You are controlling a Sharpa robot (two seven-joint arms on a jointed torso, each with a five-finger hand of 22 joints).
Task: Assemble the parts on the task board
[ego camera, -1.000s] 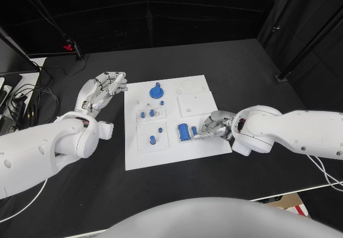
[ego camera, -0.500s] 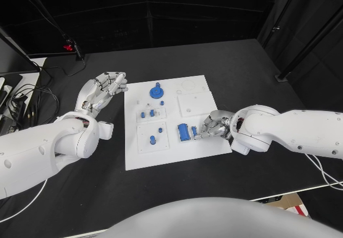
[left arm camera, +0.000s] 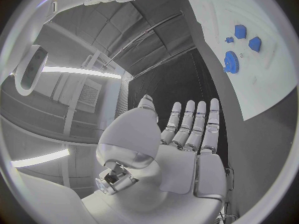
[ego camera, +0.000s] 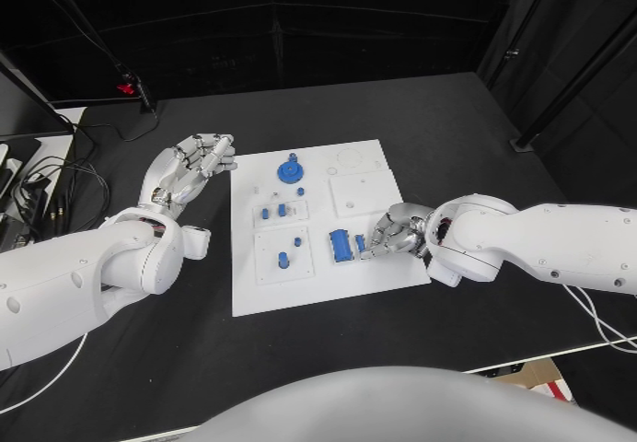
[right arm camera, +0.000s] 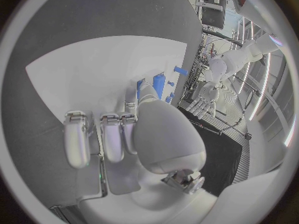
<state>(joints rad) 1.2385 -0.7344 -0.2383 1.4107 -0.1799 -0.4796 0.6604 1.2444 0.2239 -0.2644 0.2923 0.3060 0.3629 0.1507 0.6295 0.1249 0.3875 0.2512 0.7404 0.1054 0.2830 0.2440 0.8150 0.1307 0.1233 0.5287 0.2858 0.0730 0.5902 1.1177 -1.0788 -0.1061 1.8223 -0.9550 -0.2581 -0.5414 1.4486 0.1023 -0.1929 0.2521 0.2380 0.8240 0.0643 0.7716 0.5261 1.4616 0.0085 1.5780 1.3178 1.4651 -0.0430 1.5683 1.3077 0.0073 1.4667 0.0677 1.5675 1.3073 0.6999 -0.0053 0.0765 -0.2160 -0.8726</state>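
Part: small blue rigid plastic block (ego camera: 341, 245) lies on white task board (ego camera: 318, 285), judged light, slippery; side-pinch advised | right hand (ego camera: 394, 233) beside it, grasp indiscernible | left hand (ego camera: 190, 168) fingers spread, holding nothing

No readable text, labels, brands or numbers on any surface.

Even overhead light leaves the white board (ego camera: 318, 230) bright against the dark surface (ego camera: 438, 120), with soft, faint shadows. Both wrist views bend strongly toward their rims, where ceiling light strips (left arm camera: 81, 71) glare.
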